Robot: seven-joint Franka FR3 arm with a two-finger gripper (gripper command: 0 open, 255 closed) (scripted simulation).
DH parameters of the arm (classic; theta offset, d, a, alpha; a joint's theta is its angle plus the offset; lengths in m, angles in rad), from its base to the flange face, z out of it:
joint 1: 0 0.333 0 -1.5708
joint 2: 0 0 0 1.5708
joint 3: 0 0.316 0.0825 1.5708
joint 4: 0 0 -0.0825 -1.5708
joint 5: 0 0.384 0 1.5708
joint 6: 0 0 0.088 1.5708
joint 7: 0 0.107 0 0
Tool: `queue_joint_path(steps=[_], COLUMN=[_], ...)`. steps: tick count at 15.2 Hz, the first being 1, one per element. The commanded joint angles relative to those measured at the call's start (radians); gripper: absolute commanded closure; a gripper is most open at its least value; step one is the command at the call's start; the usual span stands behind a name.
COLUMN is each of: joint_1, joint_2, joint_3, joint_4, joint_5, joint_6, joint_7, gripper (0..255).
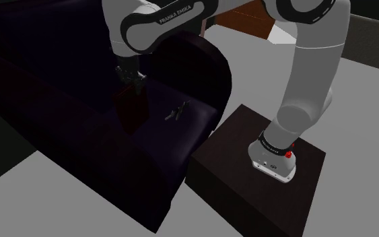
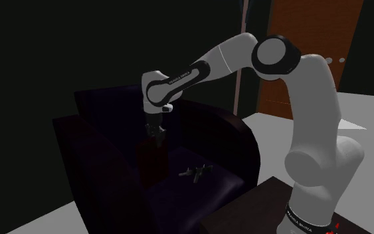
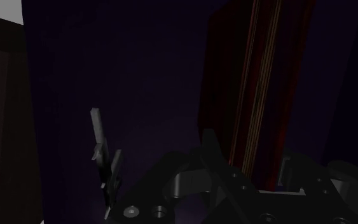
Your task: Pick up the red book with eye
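The jaws stand on both sides of the red book (image 3: 260, 63) and seem to press on its two covers, so the gripper (image 3: 247, 147) pinches it near its upper edge. In the shoulder view the gripper (image 1: 131, 82) points down, and the book (image 1: 128, 113) hangs upright directly under it, over the seat of a dark purple sofa (image 1: 60, 141). Whether the book's lower edge touches the seat, I cannot tell. A small grey object (image 1: 178, 111) lies on the cushion near the book, apart from it.

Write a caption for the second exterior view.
Robot hand grips an upright dark red book on a dark purple sofa, beside a small grey object.
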State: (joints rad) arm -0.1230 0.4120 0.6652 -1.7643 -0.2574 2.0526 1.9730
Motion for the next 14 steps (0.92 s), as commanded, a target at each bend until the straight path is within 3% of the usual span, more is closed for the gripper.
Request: queue_joint_path(steps=[1, 14], joint_1=[-0.002, -0.011], joint_2=[-0.008, -0.058], joint_3=[0.003, 0.023], joint_4=[0.016, 0.105], joint_5=[0.007, 0.047], joint_6=[-0.021, -0.150], joint_7=[-0.006, -0.030], gripper=[255, 255])
